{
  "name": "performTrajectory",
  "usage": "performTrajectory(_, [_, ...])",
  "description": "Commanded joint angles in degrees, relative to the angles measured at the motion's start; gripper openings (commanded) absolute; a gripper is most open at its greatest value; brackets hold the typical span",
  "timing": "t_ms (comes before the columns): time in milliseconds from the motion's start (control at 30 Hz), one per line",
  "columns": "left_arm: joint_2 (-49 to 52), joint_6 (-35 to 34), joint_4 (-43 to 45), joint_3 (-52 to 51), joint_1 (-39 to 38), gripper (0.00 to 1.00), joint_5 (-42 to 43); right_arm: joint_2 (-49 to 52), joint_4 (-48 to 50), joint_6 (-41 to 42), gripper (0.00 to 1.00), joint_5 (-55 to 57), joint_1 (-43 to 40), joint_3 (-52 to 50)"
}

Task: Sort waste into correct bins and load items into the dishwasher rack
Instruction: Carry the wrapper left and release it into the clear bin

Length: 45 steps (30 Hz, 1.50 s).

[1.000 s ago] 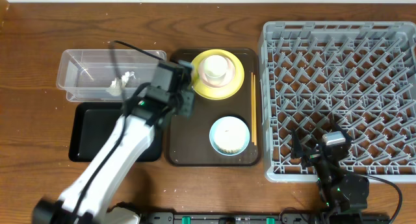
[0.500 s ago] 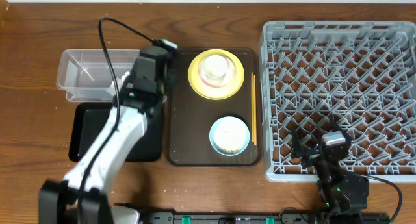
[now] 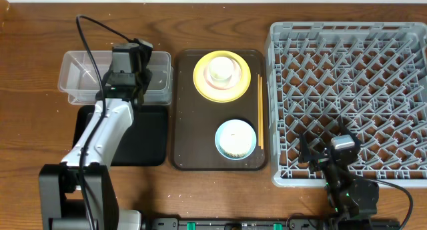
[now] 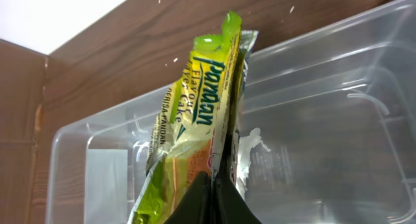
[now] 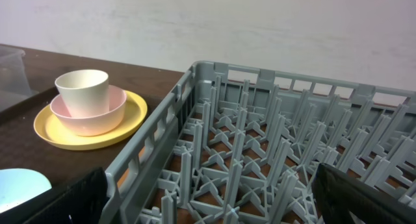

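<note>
Our left gripper (image 4: pixel 213 188) is pinched tight on the lower end of the snack wrapper (image 4: pixel 195 120), which stands up from the fingers against the clear tub (image 4: pixel 312 113). Within the last second we have swung this arm away from the yellow plate (image 3: pixel 200 83) on the brown tray (image 3: pixel 193 140) to the upper left of the overhead frame. The wrapper now hangs over the tub, not yet let go. We judge it one release from binned. Our right gripper (image 5: pixel 209 185) has not moved. It is spread wide and empty at the lower edge of the rack (image 3: pixel 347 29). The cup (image 3: pixel 221 69), blue bowl (image 3: pixel 235 138) and chopsticks (image 3: pixel 259 110) remain unloaded.
</note>
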Motion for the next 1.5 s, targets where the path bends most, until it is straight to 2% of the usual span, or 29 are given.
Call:
performTrajectory(0, [1.16, 1.29, 0.09, 0.59, 1.55, 0.07, 1.75, 0.04, -0.24, 0.24, 0.99, 0.33, -0.26, -0.09])
performTrajectory(333, [0.92, 1.31, -3.32, 0.59, 2.40, 0.06, 1.92, 0.07, -0.24, 0.24, 0.99, 0.33, -0.26, -0.09])
performTrajectory(467, [0.92, 8.68, -3.10, 0.59, 2.49, 0.06, 2.14, 0.07, -0.22, 0.24, 0.99, 0.33, -0.26, -0.09])
performTrajectory(600, [0.92, 19.28, -4.52, 0.59, 2.49, 0.06, 8.04, 0.07, -0.24, 0.24, 0.99, 0.33, -0.26, -0.09])
performTrajectory(967, [0.92, 21.42, -7.56, 0.59, 2.60, 0.06, 14.99, 0.07, -0.24, 0.24, 0.99, 0.33, -0.26, -0.09])
performTrajectory(1000, [0.92, 21.40, -7.17, 0.59, 2.78, 0.07, 14.97, 0.07, -0.24, 0.24, 0.99, 0.33, -0.26, -0.09])
performTrajectory(1067, [0.94, 21.38, -6.23, 0.59, 3.34, 0.17, 14.80, 0.07, -0.22, 0.24, 0.99, 0.33, -0.26, -0.09])
performTrajectory(1100, [0.94, 21.35, -5.75, 0.59, 3.72, 0.28, 14.80, 0.07, -0.24, 0.24, 0.99, 0.33, -0.26, -0.09])
performTrajectory(1200, [0.92, 21.33, -4.37, 0.59, 4.83, 0.38, 14.80, 0.07, -0.24, 0.24, 0.99, 0.33, -0.26, -0.09])
performTrajectory(1300, [0.76, 19.71, -2.49, 0.59, 5.66, 0.39, 14.78, 0.07, -0.24, 0.24, 0.99, 0.33, -0.26, -0.09])
performTrajectory(1467, [-1.92, 10.54, 3.06, 1.11, 5.27, 0.39, 14.84, 0.07, -0.24, 0.24, 0.99, 0.33, -0.26, -0.09])
